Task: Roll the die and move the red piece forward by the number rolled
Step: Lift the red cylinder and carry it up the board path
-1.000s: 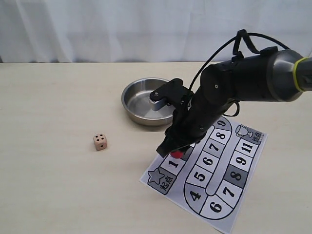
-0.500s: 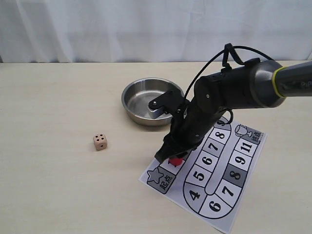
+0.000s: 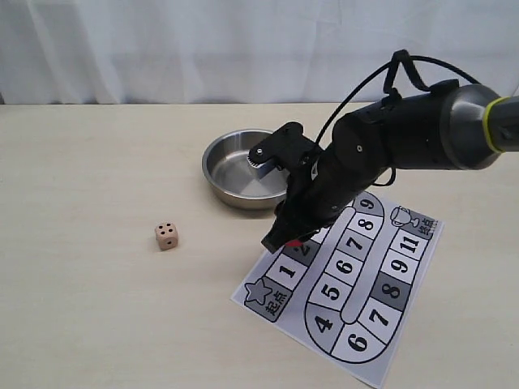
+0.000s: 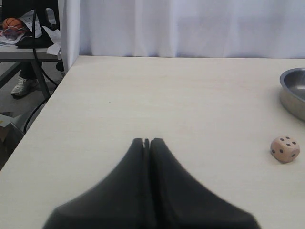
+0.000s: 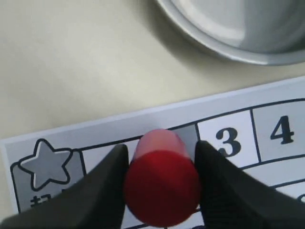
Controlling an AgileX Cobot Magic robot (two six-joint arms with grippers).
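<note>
While jaws grip the red piece (image 5: 162, 191), the die (image 3: 167, 236) sits apart — four up.

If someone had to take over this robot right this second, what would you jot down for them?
Left gripper: shut, empty, over bare table.
Right gripper: closed on the red piece, over the game board at the first squares, between the star square and 3. I can't tell if it is lifted clear of the paper.
The die: on the table to the left of the steel bowl, four pips up.
Done: the die looks rolled and the piece is gripped.
Left: move the piece on to square 4, set it down upright and open the gripper.
</note>
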